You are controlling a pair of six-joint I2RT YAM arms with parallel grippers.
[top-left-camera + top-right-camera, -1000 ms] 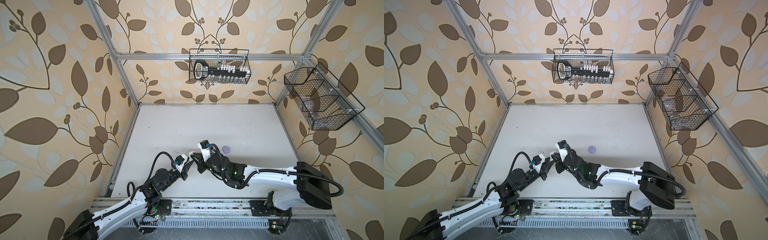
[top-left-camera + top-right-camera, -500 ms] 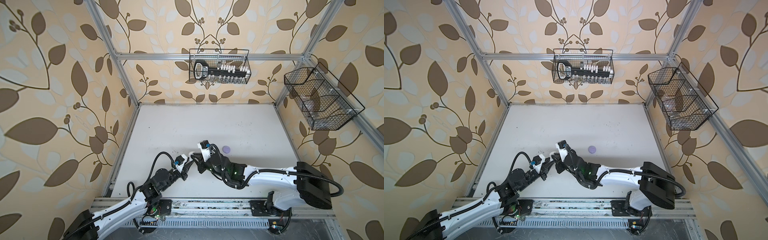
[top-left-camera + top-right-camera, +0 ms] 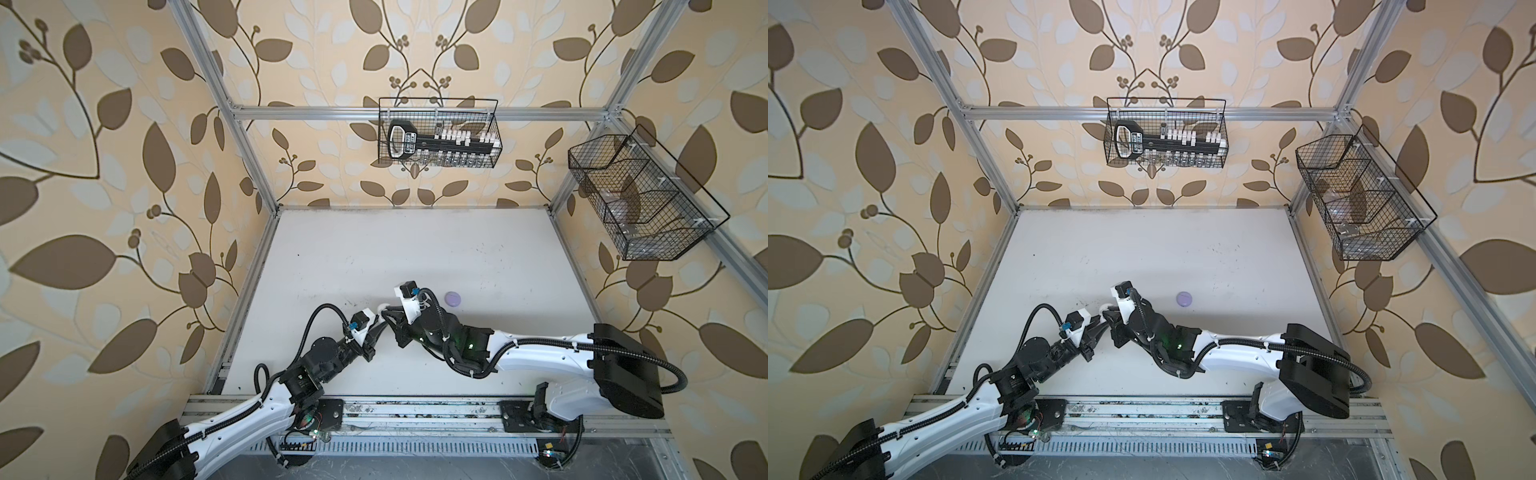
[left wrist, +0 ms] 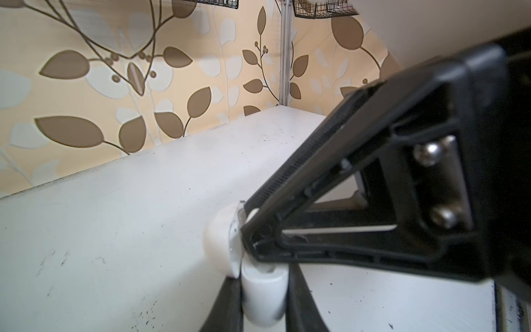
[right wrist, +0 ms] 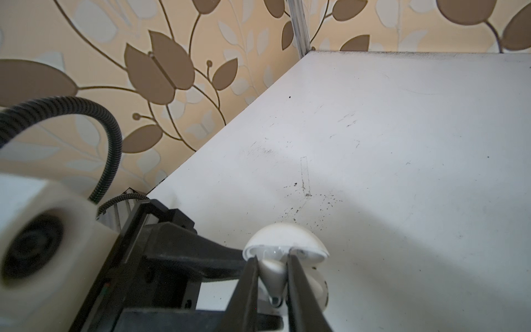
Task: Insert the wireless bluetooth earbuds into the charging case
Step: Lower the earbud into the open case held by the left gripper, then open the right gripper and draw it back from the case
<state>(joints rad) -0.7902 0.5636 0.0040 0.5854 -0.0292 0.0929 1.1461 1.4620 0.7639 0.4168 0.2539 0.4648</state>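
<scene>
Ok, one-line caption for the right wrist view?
Right gripper pinching a white earbud at the open white charging case, scuffed white table behind.

No lettering can be read; the label (image 3: 409, 143) on the black tool (image 3: 442, 144) is blurred

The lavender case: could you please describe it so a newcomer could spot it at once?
Find the white table between the leaf-papered walls. Just beyond the right arm, a small round lavender case lies alone on the bare surface. Its neighbour, the white case, is held where the arms meet.

White earbud (image 5: 273, 274) sits at open white case (image 5: 287, 238).
</scene>
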